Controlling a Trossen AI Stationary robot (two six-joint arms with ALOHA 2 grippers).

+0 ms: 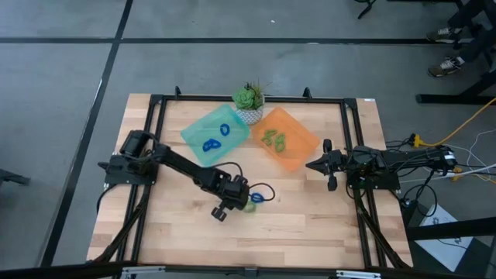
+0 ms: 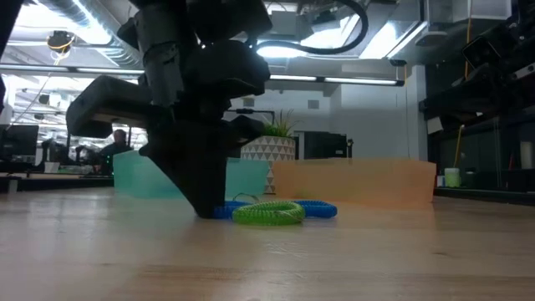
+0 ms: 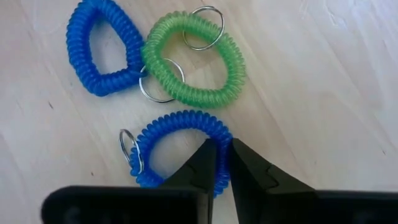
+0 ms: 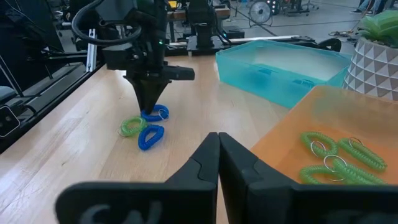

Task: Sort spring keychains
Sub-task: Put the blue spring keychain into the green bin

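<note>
Left pincer (image 3: 222, 146) pinched narrow on blue spring keychain (image 3: 180, 146) coil, green keychain (image 3: 194, 62) just beyond, on table.

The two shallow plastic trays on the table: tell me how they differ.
The teal translucent plastic tray holds two blue coiled spring keychains; the orange translucent plastic tray holds only green coiled ones. The teal tray lies left of the potted plant, the orange right. Both are rectangular and set askew.

A: Where do the trays sit?
B: Left tray (image 1: 203, 128) and right tray (image 1: 298, 147) lie side by side at the table's (image 1: 310, 232) far middle, plant (image 1: 249, 99) behind, between them.
A: Loose keychains (image 1: 260, 195)?
B: Nearer, mid-table.
</note>
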